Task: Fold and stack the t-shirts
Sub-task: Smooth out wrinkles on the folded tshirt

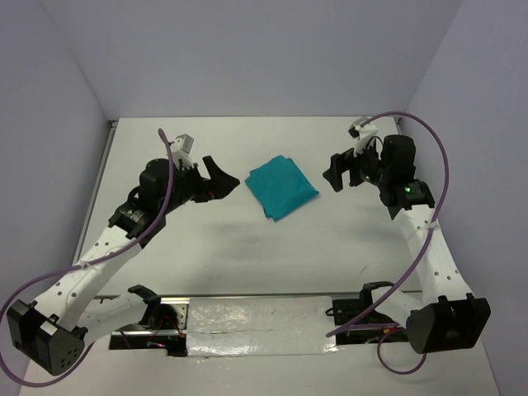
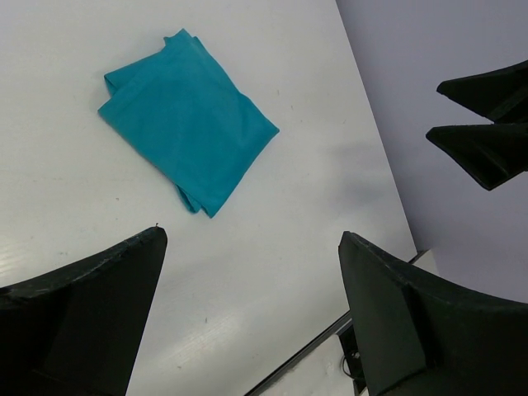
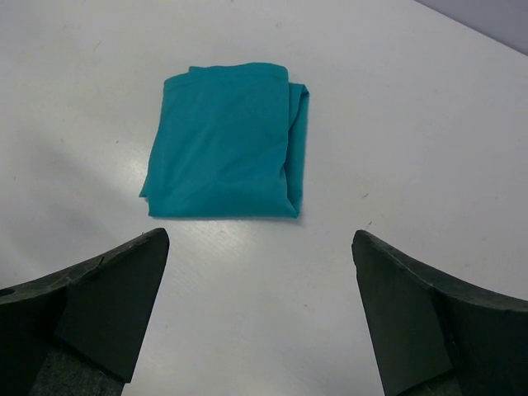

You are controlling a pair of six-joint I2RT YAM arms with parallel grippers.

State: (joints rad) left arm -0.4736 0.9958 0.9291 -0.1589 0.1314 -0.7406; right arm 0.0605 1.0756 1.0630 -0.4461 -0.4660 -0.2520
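The teal t-shirt [image 1: 281, 188] lies folded into a compact, roughly rectangular packet on the white worktop [image 1: 247, 247], a little toward 12 o'clock of the worktop's middle in the top view, turned so its corners point near 12, 3, 6 and 9 o'clock. Layered edges of cloth show along one side of the packet, at 3 o'clock in the right wrist view [image 3: 223, 140] and toward 11 o'clock in the left wrist view [image 2: 186, 120]. The left pincer [image 1: 221, 177] hangs at the shirt's 9 o'clock, near it but clear of the cloth, its fingers spread wide with bare worktop between them [image 2: 252, 239]. The right pincer [image 1: 337, 175] hangs at the shirt's 3 o'clock, also near and apart from it, fingers likewise spread wide and gripping nothing [image 3: 260, 239]; it shows too at 2 o'clock in the left wrist view [image 2: 483, 124]. Both pincers face the shirt from opposite sides.
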